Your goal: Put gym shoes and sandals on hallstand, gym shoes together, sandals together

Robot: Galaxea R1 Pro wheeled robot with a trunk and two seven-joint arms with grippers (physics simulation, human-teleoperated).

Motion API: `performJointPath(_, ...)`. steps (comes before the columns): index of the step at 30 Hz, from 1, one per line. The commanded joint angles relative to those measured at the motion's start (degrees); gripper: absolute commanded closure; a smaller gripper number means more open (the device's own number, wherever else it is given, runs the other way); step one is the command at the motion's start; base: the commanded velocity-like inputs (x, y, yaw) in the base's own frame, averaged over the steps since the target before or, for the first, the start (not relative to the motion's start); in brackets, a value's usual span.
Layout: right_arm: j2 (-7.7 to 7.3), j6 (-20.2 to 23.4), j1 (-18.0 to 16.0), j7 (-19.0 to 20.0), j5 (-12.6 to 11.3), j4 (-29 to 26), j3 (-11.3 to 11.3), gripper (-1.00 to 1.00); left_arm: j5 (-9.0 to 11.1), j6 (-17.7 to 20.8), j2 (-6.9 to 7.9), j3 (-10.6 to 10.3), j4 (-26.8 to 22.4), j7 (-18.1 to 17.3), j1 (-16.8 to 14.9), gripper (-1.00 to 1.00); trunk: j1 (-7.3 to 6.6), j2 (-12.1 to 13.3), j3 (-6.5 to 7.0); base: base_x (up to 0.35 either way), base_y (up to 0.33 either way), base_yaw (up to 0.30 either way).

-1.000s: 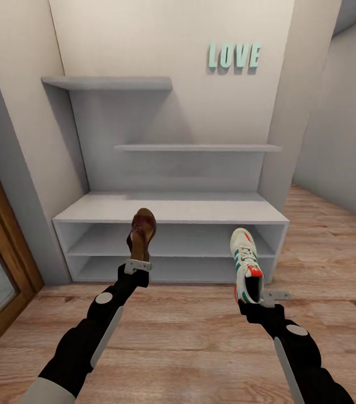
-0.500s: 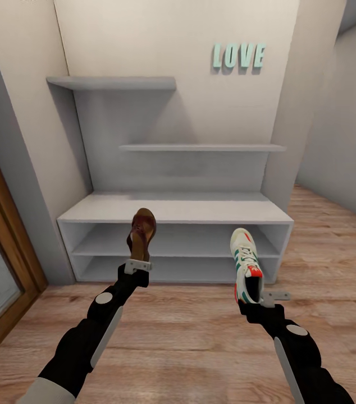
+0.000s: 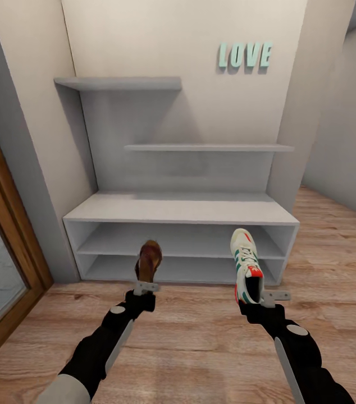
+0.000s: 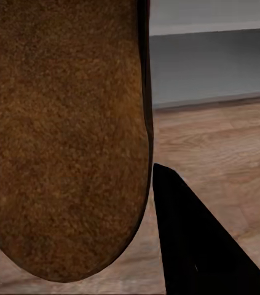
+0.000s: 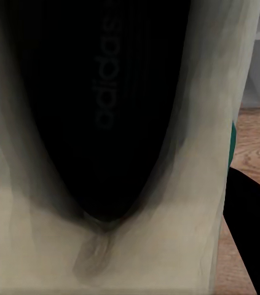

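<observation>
Arms reach forward side by side in the head view, both raised over the corridor floor (image 3: 200, 336) in front of the hallstand (image 3: 181, 210). The left gripper (image 3: 146, 288) is clenched on the heel end of a sandal (image 3: 149, 260), which stands upright with its toe pointing up, level with the lower open shelf of the rack; in the left wrist view the brown footbed of that sandal (image 4: 65, 141) lies close against the lens, with one dark finger (image 4: 191, 246) beside it and floor planks and the white base of the rack beyond. The right gripper (image 3: 256, 300) is grasping a gym shoe (image 3: 246, 266) by its heel, toe up, laces and green stripes facing the camera, the red-orange heel patch just above the fingers; the right wrist view looks at the shoe's dark insole (image 5: 99, 104) with lettering on it and its pale inner wall. The shoe sits near the right end of the rack, the sandal left of the middle, well apart from each other. Both are held clear of the floor and short of the rack's front edge. A wooden door frame (image 3: 9, 224) stands to the left, teal LOVE letters (image 3: 245, 55) hang on the wall above, and open floor runs off to the right past the rack's end.
</observation>
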Motion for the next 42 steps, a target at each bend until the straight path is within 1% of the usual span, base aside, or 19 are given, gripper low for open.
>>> performJointPath(1, -0.01, 0.35, -0.03, 0.01, -0.02, -0.1, 0.0, 1.0, 0.18, 2.57, -0.73, 0.0, 1.64, 0.13, -1.31, 1.0, -0.02, -0.03, -0.05, 0.0, 0.0, 0.0)
performJointPath(4, -0.01, 0.42, -0.03, 0.08, -0.03, -0.09, -0.06, 1.0, 0.12, 11.82, -1.87, -0.01, 4.69, 1.64, -4.54, 1.0, -0.02, -0.03, -0.05, 0.0, 0.0, 0.0)
performJointPath(5, -0.01, 0.43, -0.03, 0.09, -0.03, -0.1, -0.07, 1.0, 0.11, 13.37, -1.98, -0.01, 4.98, 1.96, -4.88, 1.0, -0.02, -0.03, -0.05, 0.0, 0.0, 0.0)
performJointPath(9, -0.01, 0.44, -0.03, 0.1, -0.03, -0.14, -0.31, 1.0, 0.1, 15.58, -2.06, -0.01, 5.44, 2.46, -5.37, 1.0, -0.02, -0.03, -0.05, 0.0, 0.0, 0.0)
performJointPath(10, -0.05, 0.44, -0.03, 0.1, -0.07, -0.15, -1.19, 1.0, 0.1, 15.86, -2.0, 0.02, 5.51, 2.53, -5.44, 1.0, -0.02, -0.03, -0.05, 0.0, 0.0, 0.0)
performJointPath(13, -0.09, 0.44, -0.03, 0.3, -0.23, -0.16, -13.6, 1.0, 0.03, 16.11, -1.93, 0.04, 5.58, 2.55, -5.49, 1.0, -0.02, -0.03, -0.05, 0.0, 0.0, 0.0)
performJointPath(14, -0.04, 0.44, -0.03, 0.44, -0.32, -0.16, -23.25, 1.0, 0.02, 16.14, -1.92, 0.01, 5.57, 2.56, -5.5, 1.0, -0.02, -0.03, -0.05, 0.0, 0.0, 0.0)
performJointPath(15, -0.04, 0.44, -0.03, 0.46, -0.33, -0.16, -25.42, 1.0, 0.02, 16.15, -1.92, 0.0, 5.55, 2.56, -5.5, 1.0, -0.02, -0.03, -0.05, 0.0, 0.0, 0.0)
performJointPath(18, -0.07, 0.44, -0.03, 0.52, -0.34, -0.16, -35.32, 1.0, -0.1, 16.19, -1.91, -0.01, 5.41, 2.57, -5.5, 1.0, -0.02, -0.03, -0.05, 0.0, 0.0, 0.0)
performJointPath(19, -0.16, 0.44, -0.03, 0.53, -0.33, -0.16, -36.77, 1.0, -0.12, 16.21, -1.94, 0.01, 5.32, 2.59, -5.5, 1.0, -0.02, -0.03, -0.05, 0.0, 0.0, 0.0)
performJointPath(20, -0.32, 0.44, -0.03, 0.54, -0.31, -0.16, -39.33, 1.0, -0.15, 16.29, -1.98, 0.05, 5.19, 2.6, -5.52, 1.0, -0.02, -0.03, -0.05, 0.0, 0.0, 0.0)
performJointPath(22, -0.39, 0.44, -0.03, 0.54, -0.3, -0.18, -41.64, 1.0, -0.15, 16.37, -1.99, 0.06, 5.13, 2.62, -5.59, 1.0, -0.02, -0.03, -0.05, 0.0, 0.0, 0.0)
performJointPath(24, -0.52, 0.44, -0.03, 0.5, -0.25, -0.2, -45.13, 1.0, -0.14, 17.04, -2.05, 0.07, 5.09, 2.64, -5.92, 1.0, -0.02, -0.03, -0.05, 0.0, 0.0, 0.0)
performJointPath(27, -1.75, 0.48, -0.03, 0.47, -0.04, -0.22, -48.27, 1.0, -0.07, 19.27, -2.07, 0.07, 5.07, 2.61, -7.12, 1.0, -0.02, -0.03, -0.05, 0.0, 0.0, 0.0)
performJointPath(29, -5.33, 0.69, -0.03, 0.46, 0.2, -0.19, -51.37, 1.0, 0.0, 23.76, -2.08, 0.08, 5.07, 2.57, -9.41, 1.0, -0.02, -0.03, -0.05, 0.0, 0.0, 0.0)
performJointPath(30, -6.18, 0.9, -0.03, 0.47, 0.22, -0.19, -51.93, 1.0, 0.02, 24.57, -2.08, 0.08, 5.07, 2.57, -9.87, 1.0, -0.02, -0.03, -0.05, 0.0, 0.0, 0.0)
performJointPath(31, -8.55, 1.95, -0.03, 0.46, 0.27, -0.17, -53.36, 1.0, 0.06, 26.49, -2.09, 0.08, 5.06, 2.56, -11.14, 1.0, -0.02, -0.03, -0.05, 0.0, 0.0, 0.0)
performJointPath(34, -11.45, 3.9, -0.03, 0.45, 0.46, -0.12, -55.09, 1.0, -0.02, 28.46, -2.09, 0.08, 4.99, 2.56, -12.76, 1.0, -0.02, -0.03, -0.05, 0.0, 0.0, 0.0)
performJointPath(42, -12.04, 4.39, -0.03, 0.41, 0.66, -0.1, -55.2, 1.0, -0.22, 28.9, -1.93, 0.0, 4.97, 2.55, -13.13, 1.0, -0.02, -0.03, -0.05, 0.0, 0.0, 0.0)
